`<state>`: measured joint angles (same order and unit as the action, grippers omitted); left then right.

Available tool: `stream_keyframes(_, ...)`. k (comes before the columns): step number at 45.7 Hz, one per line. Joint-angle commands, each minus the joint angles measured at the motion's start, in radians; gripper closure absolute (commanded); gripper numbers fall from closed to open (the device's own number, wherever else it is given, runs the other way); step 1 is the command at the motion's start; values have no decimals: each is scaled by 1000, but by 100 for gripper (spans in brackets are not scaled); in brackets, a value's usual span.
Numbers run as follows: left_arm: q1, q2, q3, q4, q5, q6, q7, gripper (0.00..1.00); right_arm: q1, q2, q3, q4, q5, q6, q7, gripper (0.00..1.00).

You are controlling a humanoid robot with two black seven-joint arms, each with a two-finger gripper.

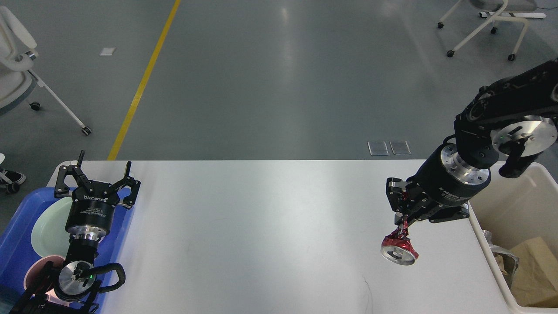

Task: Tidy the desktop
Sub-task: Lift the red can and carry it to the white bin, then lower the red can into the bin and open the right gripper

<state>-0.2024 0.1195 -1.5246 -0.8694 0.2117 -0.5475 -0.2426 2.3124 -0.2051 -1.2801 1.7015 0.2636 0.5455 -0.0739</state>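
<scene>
The desktop is a wide white tabletop filling the lower half of the head view. My right gripper hangs above its right side, shut on a crushed red can whose silver end faces down toward me. The can is lifted off the surface. My left gripper stands open over the far end of the blue tray at the left edge, with nothing between its fingers.
The blue tray holds a pale green plate and a pink cup. A cream bin with crumpled paper and cardboard stands just past the desktop's right edge. Wheeled chairs stand on the grey floor beyond.
</scene>
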Motion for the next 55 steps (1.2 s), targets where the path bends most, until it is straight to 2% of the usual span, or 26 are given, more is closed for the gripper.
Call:
stream_keyframes(1,0,0,0,0,0,1,0,4,22,58,-51,1,5,-10,79,100)
stream_keyframes(10,0,0,0,1,0,0,0,4,22,41,-61,-3,-9,-12,74,100)
stream_keyframes(18,0,0,0,1,0,0,0,4,13,18,-142,-17,-49,-21,69,100)
stream_keyframes(30,0,0,0,0,0,0,0,4,-128,-155,-258,-111,-115,-174,37,100)
stream_keyframes(37,0,0,0,1,0,0,0,4,-235,-284,-262,-244,-149,-191,-3,100)
stream_keyframes(47,0,0,0,0,0,0,0,4,-536,-373,-231,-523,-127,-282,-4,100)
stream_keyframes(55,0,0,0,1,0,0,0,4,-867,-434,-16,-778,-113,-326,0,100)
